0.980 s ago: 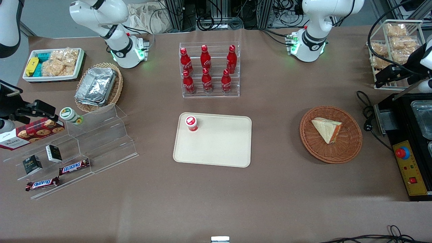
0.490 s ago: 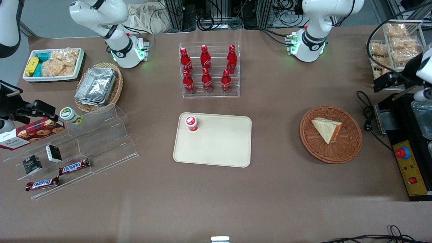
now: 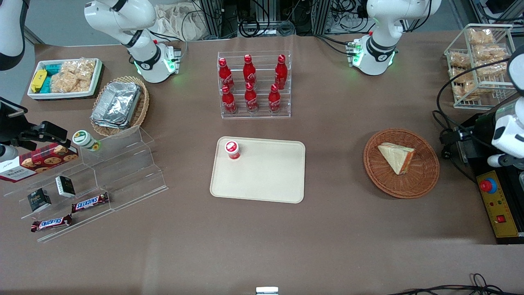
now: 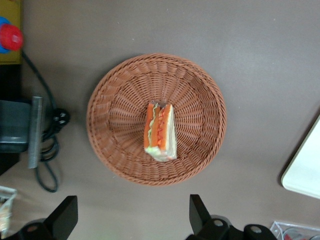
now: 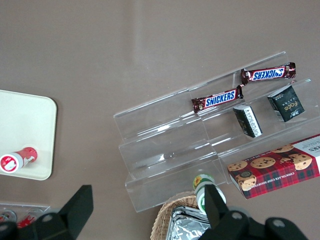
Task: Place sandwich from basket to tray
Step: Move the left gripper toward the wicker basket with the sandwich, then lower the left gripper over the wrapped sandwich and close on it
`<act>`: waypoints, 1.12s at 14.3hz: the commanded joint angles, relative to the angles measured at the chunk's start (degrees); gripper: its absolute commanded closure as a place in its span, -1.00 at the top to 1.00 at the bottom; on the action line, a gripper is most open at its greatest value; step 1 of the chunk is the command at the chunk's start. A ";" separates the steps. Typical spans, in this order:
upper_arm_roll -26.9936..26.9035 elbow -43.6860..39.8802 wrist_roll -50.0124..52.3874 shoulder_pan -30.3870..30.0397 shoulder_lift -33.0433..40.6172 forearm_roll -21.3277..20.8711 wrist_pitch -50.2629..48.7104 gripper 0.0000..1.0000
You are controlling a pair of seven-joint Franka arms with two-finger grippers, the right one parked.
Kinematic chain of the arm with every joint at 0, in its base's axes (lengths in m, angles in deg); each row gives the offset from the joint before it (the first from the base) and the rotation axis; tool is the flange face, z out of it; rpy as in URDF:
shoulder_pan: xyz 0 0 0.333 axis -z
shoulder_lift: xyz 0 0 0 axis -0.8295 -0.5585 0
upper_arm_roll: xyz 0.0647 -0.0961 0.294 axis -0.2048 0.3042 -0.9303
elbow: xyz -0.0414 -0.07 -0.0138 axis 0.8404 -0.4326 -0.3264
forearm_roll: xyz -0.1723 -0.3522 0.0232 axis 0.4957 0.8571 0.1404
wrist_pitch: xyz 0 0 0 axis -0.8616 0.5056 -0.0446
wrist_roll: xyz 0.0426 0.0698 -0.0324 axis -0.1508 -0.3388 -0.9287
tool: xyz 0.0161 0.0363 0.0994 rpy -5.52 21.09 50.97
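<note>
Pincer (image 4: 131, 220) moved nearer camera, wide open above one sandwich (image 4: 160, 131), one basket (image 4: 200, 95)

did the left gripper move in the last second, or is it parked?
Yes. The gripper, open, has come nearer the front camera, from beside the wire snack rack to alongside the basket.

The working arm has swung along the table's edge at its own end, leaving the wire rack of bagged snacks (image 3: 481, 65) near the corner uncovered and coming nearer the front camera. Its gripper (image 4: 131, 216) now hangs with fingers spread wide above the table, just beside the basket (image 4: 156, 119).
</note>
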 commanded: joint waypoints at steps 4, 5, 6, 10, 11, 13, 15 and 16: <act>0.76 9.76 2.86 0.70 -5.79 1.61 13.88 1.00; 0.77 10.47 2.86 0.79 -7.20 1.62 15.38 1.00; 0.85 10.82 2.95 1.14 -8.52 1.70 16.61 1.00; 0.94 12.49 5.32 3.77 -12.74 3.20 22.33 1.00; 1.03 13.37 5.15 4.04 -13.10 3.02 23.82 1.00; 1.03 15.56 4.62 4.04 -13.36 2.59 26.37 1.00; 1.03 16.28 4.53 4.04 -13.97 2.32 27.26 1.00; 1.03 16.28 4.53 4.04 -14.24 2.14 27.35 1.00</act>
